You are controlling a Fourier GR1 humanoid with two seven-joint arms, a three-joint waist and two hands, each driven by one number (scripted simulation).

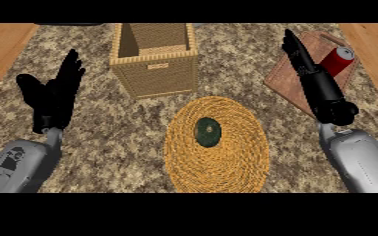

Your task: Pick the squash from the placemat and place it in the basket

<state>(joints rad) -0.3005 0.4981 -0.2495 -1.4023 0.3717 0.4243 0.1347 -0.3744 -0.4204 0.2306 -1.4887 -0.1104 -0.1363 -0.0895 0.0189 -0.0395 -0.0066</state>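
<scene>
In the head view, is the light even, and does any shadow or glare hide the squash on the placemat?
Head view: even light, no glare; the dark green squash shows plainly on the woven placemat; only the basket is shaded inside along its left wall.

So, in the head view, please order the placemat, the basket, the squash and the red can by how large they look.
1. placemat
2. basket, taller but farther from the camera, so unsure against the placemat
3. red can
4. squash, looking close to the can
</scene>
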